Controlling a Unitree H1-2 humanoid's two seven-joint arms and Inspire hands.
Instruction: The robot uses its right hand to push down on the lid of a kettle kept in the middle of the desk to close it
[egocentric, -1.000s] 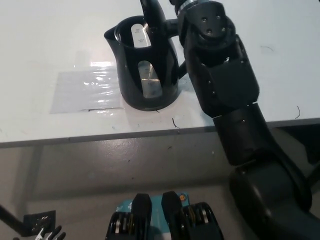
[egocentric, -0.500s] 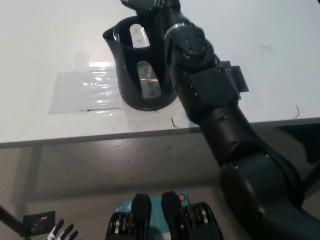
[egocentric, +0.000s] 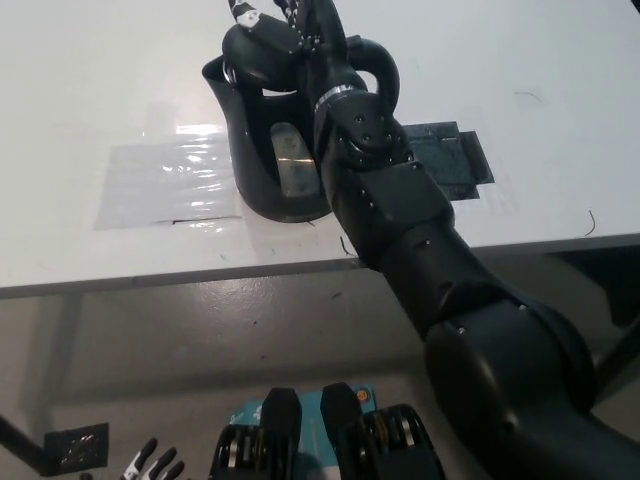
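Observation:
A black kettle with a clear water window stands in the middle of the white desk, its handle facing right. Its rounded lid is tipped down over the opening, with the spout side at the left. My black right hand lies on top of the lid at the picture's top edge, which partly cuts it off. The right arm reaches up from the bottom right across the kettle's right side. My left hand rests low at the bottom left, only its spread fingertips showing.
A shiny clear film patch lies on the desk left of the kettle. A dark taped patch lies to its right. The desk's front edge runs across the middle, with grey floor below.
My right arm has swung left, over the kettle's top. The lid, upright a second ago, now lies tipped down over the opening. The left fingertips have crept further into view.

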